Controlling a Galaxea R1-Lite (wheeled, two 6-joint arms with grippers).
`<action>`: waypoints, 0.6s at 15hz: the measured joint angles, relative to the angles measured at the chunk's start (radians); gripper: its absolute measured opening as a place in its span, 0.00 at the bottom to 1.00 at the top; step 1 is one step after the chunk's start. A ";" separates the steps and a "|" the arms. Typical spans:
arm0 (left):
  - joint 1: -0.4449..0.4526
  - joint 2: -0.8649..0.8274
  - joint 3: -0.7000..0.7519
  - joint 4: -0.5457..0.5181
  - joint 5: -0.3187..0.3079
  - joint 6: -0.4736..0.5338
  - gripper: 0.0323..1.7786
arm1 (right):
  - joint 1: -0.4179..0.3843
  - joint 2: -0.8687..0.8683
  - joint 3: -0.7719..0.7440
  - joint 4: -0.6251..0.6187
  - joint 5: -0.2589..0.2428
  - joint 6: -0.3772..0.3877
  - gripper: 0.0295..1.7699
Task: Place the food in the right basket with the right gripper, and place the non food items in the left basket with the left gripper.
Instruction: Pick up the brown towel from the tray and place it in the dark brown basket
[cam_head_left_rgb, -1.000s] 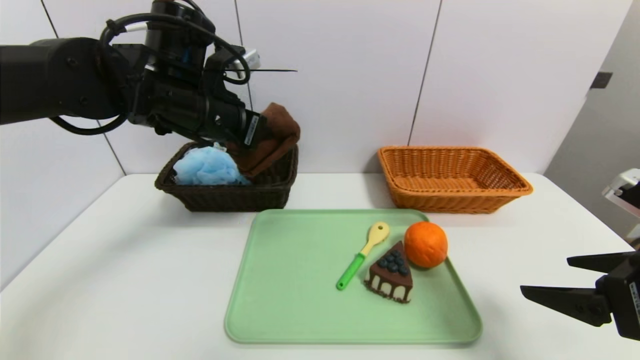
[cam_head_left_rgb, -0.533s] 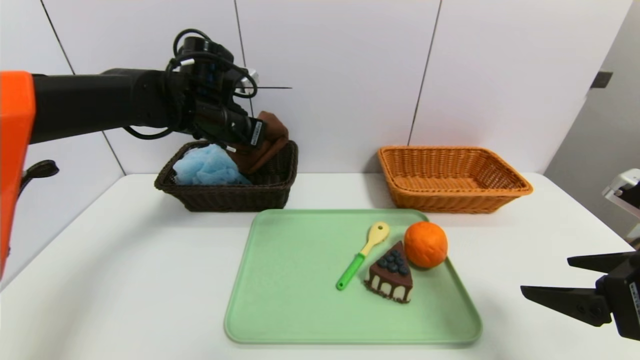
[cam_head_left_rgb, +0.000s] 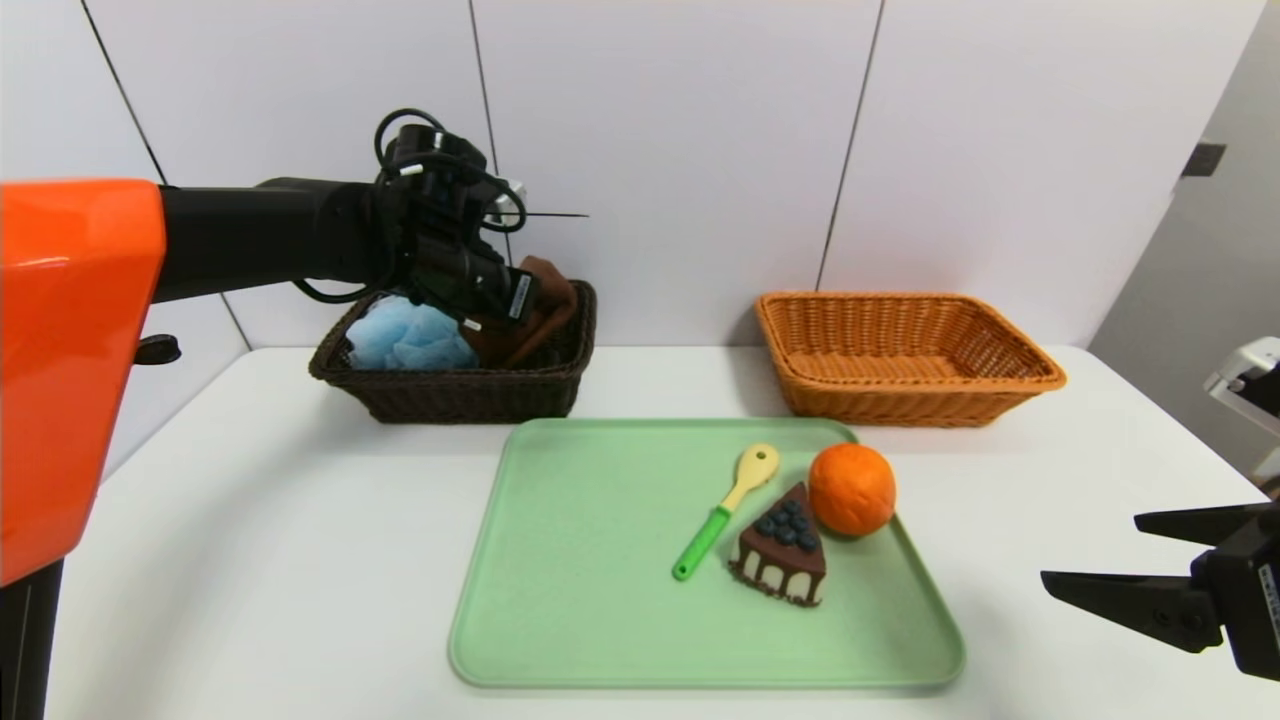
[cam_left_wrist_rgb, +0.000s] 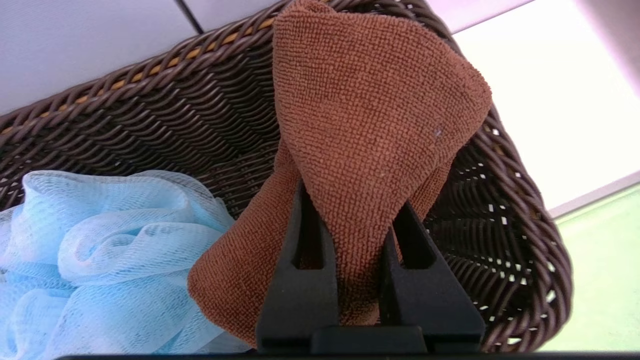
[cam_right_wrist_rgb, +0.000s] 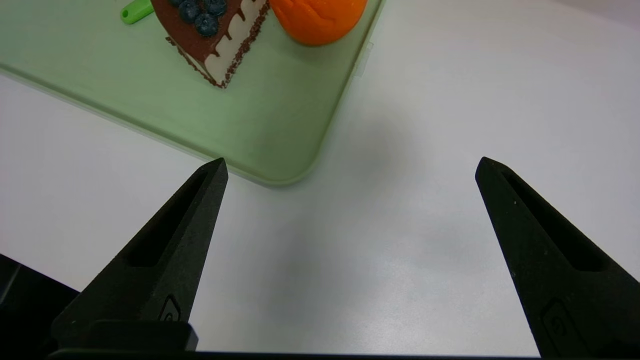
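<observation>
My left gripper (cam_head_left_rgb: 520, 305) (cam_left_wrist_rgb: 352, 197) is shut on the folded brown towel (cam_left_wrist_rgb: 370, 120) (cam_head_left_rgb: 545, 290), holding it low inside the dark brown left basket (cam_head_left_rgb: 440, 390) (cam_left_wrist_rgb: 520, 220). The light-blue bath puff (cam_head_left_rgb: 410, 338) (cam_left_wrist_rgb: 95, 250) lies in that basket beside the towel. On the green tray (cam_head_left_rgb: 590, 600) lie the yellow spoon with green handle (cam_head_left_rgb: 725, 508), the chocolate cake wedge (cam_head_left_rgb: 782, 548) (cam_right_wrist_rgb: 215, 35) and the orange (cam_head_left_rgb: 851, 489) (cam_right_wrist_rgb: 317, 17). The orange-tan right basket (cam_head_left_rgb: 905, 350) holds nothing. My right gripper (cam_head_left_rgb: 1090, 555) (cam_right_wrist_rgb: 350, 167) hovers open at the table's front right, off the tray.
The green tray (cam_right_wrist_rgb: 250, 130) fills the table's middle, its near right corner just ahead of my right gripper. Both baskets stand at the back against the white wall. Bare white table (cam_head_left_rgb: 250, 550) stretches left of the tray.
My left arm has reached farther back and lowered the brown towel from above the dark basket's rim down into it. The right arm has not moved.
</observation>
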 joint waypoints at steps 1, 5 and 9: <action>0.000 -0.001 0.000 0.000 0.000 0.001 0.13 | 0.000 0.000 0.000 0.000 0.000 0.000 0.97; 0.000 -0.008 0.001 0.004 0.000 0.004 0.13 | 0.001 0.000 -0.001 0.001 0.000 0.000 0.97; 0.000 -0.008 0.006 0.008 -0.003 0.001 0.42 | 0.000 -0.001 0.003 0.001 0.000 0.000 0.97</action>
